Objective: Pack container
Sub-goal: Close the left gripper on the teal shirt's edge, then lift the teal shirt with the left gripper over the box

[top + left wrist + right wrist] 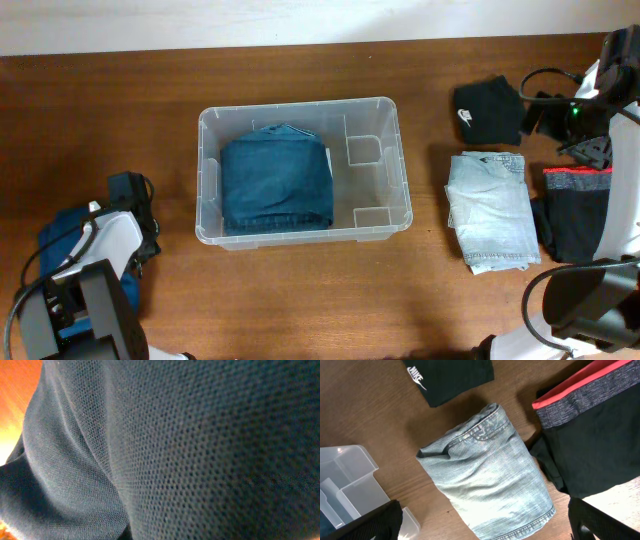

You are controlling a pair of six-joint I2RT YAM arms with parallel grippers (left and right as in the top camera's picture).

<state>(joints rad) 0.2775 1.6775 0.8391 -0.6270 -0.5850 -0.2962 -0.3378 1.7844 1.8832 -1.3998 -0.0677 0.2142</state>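
The clear container (385, 110) stands mid-table with dark blue folded jeans (277, 183) in its left half; its corner shows in the right wrist view (345, 472). Folded light-wash jeans (490, 210) lie to its right. My right gripper (485, 527) is open, its fingers spread wide over the light-wash jeans (485, 475), holding nothing. My left gripper (128, 195) is at the lower left over a blue mesh garment (55, 245). That mesh (175, 450) fills the left wrist view and hides the fingers.
A black Nike garment (490, 110) lies at the back right, also in the right wrist view (450, 375). A black garment with a red and grey waistband (578, 205) lies beside the light-wash jeans (590, 435). The right arm (600, 90) reaches in at the far right edge.
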